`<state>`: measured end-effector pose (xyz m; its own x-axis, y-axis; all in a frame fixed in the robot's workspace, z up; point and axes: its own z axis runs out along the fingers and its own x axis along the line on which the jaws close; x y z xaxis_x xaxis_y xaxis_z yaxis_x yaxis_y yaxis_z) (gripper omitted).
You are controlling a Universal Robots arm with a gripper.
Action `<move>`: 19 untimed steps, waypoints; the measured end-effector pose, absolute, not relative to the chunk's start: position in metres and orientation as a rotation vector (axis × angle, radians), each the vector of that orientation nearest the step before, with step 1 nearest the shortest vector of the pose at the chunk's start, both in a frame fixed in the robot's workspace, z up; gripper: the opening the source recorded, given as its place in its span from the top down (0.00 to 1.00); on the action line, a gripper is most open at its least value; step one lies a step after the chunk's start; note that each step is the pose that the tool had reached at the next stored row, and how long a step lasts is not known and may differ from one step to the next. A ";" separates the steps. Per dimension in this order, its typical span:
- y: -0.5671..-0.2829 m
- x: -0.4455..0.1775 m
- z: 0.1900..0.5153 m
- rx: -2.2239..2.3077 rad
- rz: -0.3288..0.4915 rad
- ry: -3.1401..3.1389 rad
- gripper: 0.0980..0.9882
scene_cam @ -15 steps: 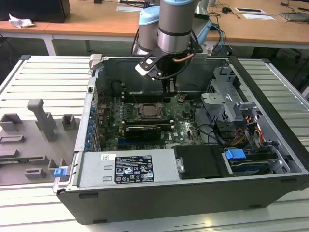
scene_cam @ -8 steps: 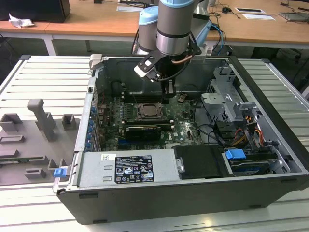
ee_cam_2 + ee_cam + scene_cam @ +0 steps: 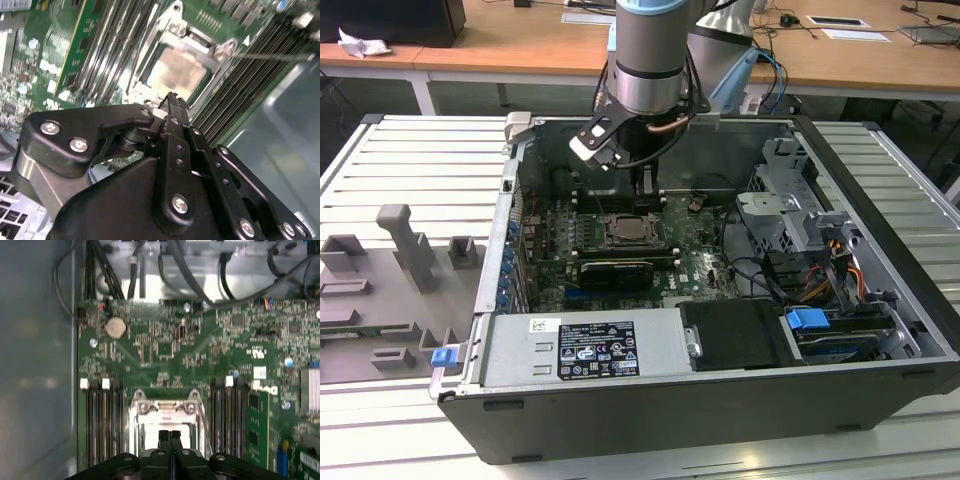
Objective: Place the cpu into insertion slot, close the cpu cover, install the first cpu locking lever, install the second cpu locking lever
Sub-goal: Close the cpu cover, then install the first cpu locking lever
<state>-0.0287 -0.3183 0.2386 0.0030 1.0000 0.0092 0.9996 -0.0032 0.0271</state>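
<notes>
Jaws pressed together, holding nothing, tip just above the seated cpu (image 3: 177, 75); judged light, stiff, fragile: grip by its edges only.

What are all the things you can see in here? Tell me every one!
computer case: one, dark grey, open on the slatted table.
circuit board: one, green, inside the case.
cpu: one, silvery-beige, middle of the board.
cpu cover: one, silvery frame, around the cpu.
memory slots: several, dark, either side of the cpu.
coin battery: one, silvery, on the board.
expansion card: one, black, near the cpu.
arm: one, grey and light blue, above the case.
tool: one, black, shut, over the cpu.
</notes>
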 end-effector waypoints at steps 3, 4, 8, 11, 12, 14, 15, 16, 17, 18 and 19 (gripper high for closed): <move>-0.318 -0.035 0.239 2.213 0.040 2.211 0.99; -0.318 -0.036 0.239 2.213 0.040 2.211 0.99; -0.318 -0.041 0.238 2.213 0.040 2.211 0.99; -0.318 -0.042 0.239 2.213 0.040 2.211 0.99; -0.318 -0.042 0.241 2.213 0.040 2.211 0.99; -0.318 -0.042 0.245 2.213 0.040 2.211 0.99; -0.318 -0.042 0.246 2.213 0.040 2.211 0.99; -0.318 -0.042 0.247 2.213 0.040 2.211 0.99; -0.318 -0.042 0.249 2.213 0.040 2.211 0.99; -0.318 -0.042 0.250 2.213 0.040 2.211 0.99; -0.318 -0.042 0.251 2.213 0.040 2.211 0.99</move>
<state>-0.0421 -0.3182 0.2509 0.0007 1.0000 0.0090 0.9996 -0.0009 0.0271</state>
